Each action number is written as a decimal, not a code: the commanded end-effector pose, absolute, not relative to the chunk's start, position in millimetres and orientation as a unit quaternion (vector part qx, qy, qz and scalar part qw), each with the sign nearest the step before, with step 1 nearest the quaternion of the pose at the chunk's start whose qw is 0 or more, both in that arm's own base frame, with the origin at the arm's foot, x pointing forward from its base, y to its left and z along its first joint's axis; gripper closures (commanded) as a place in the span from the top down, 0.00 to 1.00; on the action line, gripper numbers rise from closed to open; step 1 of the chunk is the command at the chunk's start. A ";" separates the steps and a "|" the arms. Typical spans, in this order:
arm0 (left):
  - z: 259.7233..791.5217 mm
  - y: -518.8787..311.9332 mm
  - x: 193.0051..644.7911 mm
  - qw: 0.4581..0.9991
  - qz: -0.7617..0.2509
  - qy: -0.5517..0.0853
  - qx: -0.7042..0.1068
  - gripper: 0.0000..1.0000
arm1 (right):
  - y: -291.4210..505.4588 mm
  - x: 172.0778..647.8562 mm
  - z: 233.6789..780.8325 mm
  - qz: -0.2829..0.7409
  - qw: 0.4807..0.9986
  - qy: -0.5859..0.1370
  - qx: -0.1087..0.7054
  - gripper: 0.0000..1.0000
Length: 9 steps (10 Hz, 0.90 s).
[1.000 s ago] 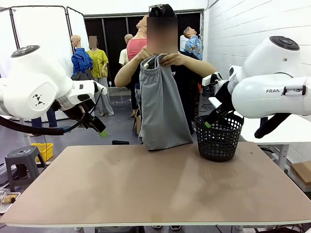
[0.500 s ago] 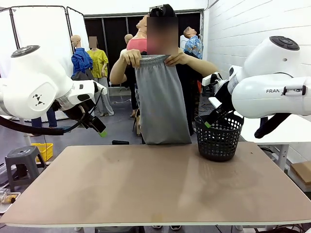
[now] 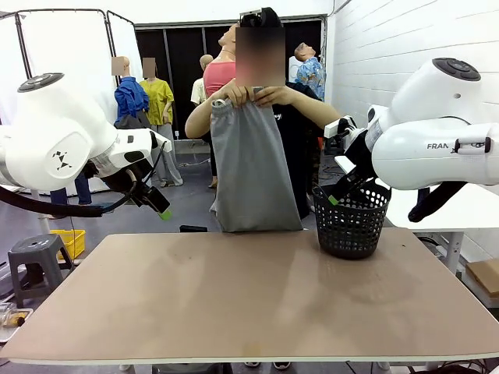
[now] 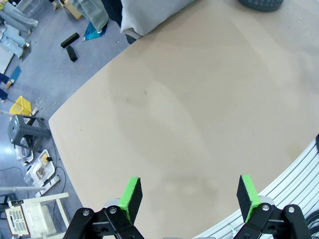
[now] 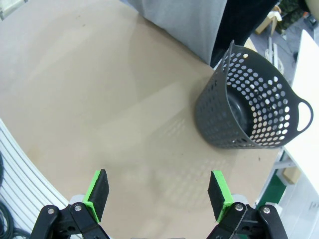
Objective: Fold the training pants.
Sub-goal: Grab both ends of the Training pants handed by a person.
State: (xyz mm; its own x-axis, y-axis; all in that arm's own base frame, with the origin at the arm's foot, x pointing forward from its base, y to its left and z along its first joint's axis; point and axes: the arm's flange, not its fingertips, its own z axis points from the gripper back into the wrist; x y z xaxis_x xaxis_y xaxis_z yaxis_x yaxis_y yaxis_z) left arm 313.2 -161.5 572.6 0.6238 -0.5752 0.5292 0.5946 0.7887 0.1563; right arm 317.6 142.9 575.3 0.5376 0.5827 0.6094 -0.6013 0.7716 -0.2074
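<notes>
A person at the table's far side holds the light grey training pants [image 3: 254,167] up by the waistband with both hands [image 3: 248,95]; the fabric hangs down to the table's far edge. The same pants [image 4: 149,12] show at the top of the left wrist view, and the pants [image 5: 184,22] hang at the top of the right wrist view. My left gripper [image 3: 161,209] hovers open above the table's left side, well left of the pants. My right gripper [image 3: 337,196] is open at the right, above the table, short of the basket. Both wrist views show green pads [image 4: 131,197] [image 5: 97,191] wide apart with nothing between them.
A black mesh basket [image 3: 352,220] stands on the far right of the tan table [image 3: 249,304]; the basket [image 5: 251,112] looks empty inside. A grey stool [image 3: 35,261] and a yellow crate [image 3: 72,241] sit on the floor to the left.
The person has drawn both hands together at the waistband, narrowing its top, and the pants have swung slightly left. Neither arm has moved.
</notes>
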 end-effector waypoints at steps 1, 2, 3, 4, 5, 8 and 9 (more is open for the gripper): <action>572.1 -161.5 314.0 0.901 -0.325 -0.287 -0.018 1.00 | 143.0 319.8 572.6 0.338 0.878 -0.339 0.014 1.00; 572.1 -161.5 314.0 0.901 -0.325 -0.287 -0.018 1.00 | 143.0 319.8 572.6 0.338 0.878 -0.339 0.014 1.00; 572.1 -161.5 314.0 0.901 -0.325 -0.287 -0.018 1.00 | 143.0 319.8 572.6 0.338 0.878 -0.339 0.014 1.00; 572.1 -161.5 314.0 0.901 -0.325 -0.287 -0.018 1.00 | 143.0 319.8 572.6 0.338 0.878 -0.339 0.014 1.00; 572.1 -161.5 314.0 0.901 -0.325 -0.287 -0.018 1.00 | 143.0 319.8 572.6 0.338 0.878 -0.339 0.014 1.00; 572.1 -161.5 314.0 0.901 -0.325 -0.287 -0.018 1.00 | 143.0 319.8 572.6 0.338 0.878 -0.339 0.014 1.00; 572.1 -161.5 314.0 0.901 -0.325 -0.287 -0.018 1.00 | 143.0 319.8 572.6 0.338 0.878 -0.339 0.014 1.00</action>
State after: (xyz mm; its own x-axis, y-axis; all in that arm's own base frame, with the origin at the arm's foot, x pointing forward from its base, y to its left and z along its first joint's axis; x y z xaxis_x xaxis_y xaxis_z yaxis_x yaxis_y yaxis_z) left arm 313.2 -161.5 572.6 0.6238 -0.5752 0.5292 0.5946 0.7887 0.1563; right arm 317.6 142.9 575.3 0.5376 0.5827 0.6094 -0.6013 0.7716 -0.2074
